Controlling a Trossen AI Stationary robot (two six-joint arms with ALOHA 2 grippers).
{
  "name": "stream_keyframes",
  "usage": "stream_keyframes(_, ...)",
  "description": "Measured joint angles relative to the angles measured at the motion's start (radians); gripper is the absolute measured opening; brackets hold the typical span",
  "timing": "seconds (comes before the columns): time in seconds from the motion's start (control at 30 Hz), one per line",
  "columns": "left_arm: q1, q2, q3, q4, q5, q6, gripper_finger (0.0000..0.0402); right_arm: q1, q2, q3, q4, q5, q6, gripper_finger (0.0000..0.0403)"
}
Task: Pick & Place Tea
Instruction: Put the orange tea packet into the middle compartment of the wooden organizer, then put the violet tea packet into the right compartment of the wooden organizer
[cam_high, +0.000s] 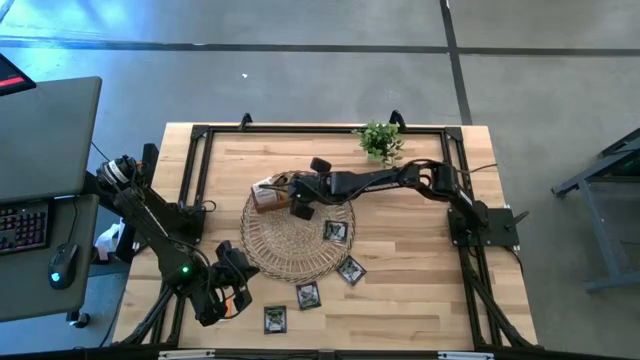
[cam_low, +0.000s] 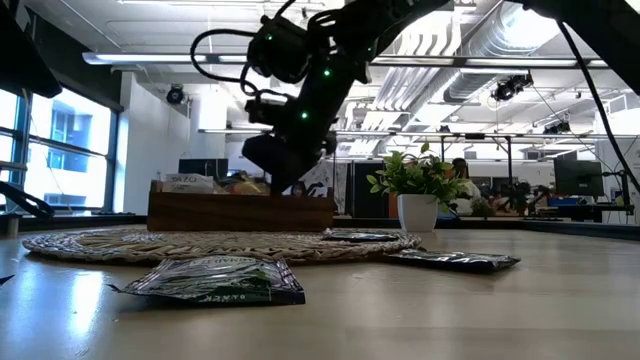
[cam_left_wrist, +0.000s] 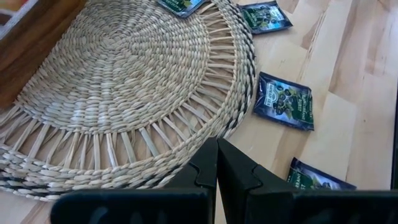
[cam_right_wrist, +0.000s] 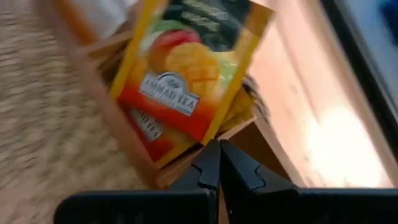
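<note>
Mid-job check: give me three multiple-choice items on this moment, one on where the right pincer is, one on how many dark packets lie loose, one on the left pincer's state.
1. The right pincer is
A. over the wooden tray at the woven mat
B. beside the potted plant
C. off the table

2. Dark tea packets lying loose in the high view:
A. one
B. four
C. nine

3. The left pincer is
A. wide open
B. shut, empty
C. clamped on the mat

Answers: 1 A, the high view shows it at the tray; 2 B, one on the mat, three on the table; 3 B, its fingers meet with nothing between.
</note>
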Motion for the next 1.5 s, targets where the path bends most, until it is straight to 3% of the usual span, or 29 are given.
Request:
stream_keyframes(0.07, 0.0, 0.0, 0.0, 0.001, 0.0, 0.003, 0.0003, 0.001, -0.001, 0.0, 0.005, -0.047, -0.043, 0.0002)
stream_keyframes(0.37, 0.0, 0.0, 0.0, 0.0, -0.001, 0.006, 0.0003, 0.041, -0.01, 0.0, 0.001, -0.057, -0.095, 0.0002)
stream_keyframes(0.73, 0.0, 0.0, 0.0, 0.0, -0.009, 0.006, 0.0003, 0.107, -0.01, 0.0, 0.0, 0.063, -0.163, 0.0002)
stream_keyframes(0.87, 0.0, 0.0, 0.0, -0.003, -0.112, 0.014, 0.0003, 0.138, -0.011, 0.0, 0.0, 0.087, -0.164, 0.0002)
stream_keyframes(1.03, 0.005, 0.0, 0.0, 0.0, -0.233, 0.064, 0.0003, 0.184, -0.04, 0.0, -0.006, 0.043, -0.101, 0.0003)
stream_keyframes(1.17, 0.008, 0.0, 0.0, 0.01, -0.113, 0.066, 0.0003, 0.236, -0.08, 0.0, -0.004, 0.018, -0.087, 0.0005)
stream_keyframes(1.33, 0.007, 0.0, 0.0, 0.016, 0.096, 0.066, 0.0003, 0.28, -0.111, 0.0, 0.057, -0.087, -0.086, 0.0002)
stream_keyframes(1.5, 0.008, 0.0, 0.0, 0.026, 0.272, 0.065, 0.0003, 0.314, -0.111, 0.0, 0.114, -0.092, -0.09, 0.0008)
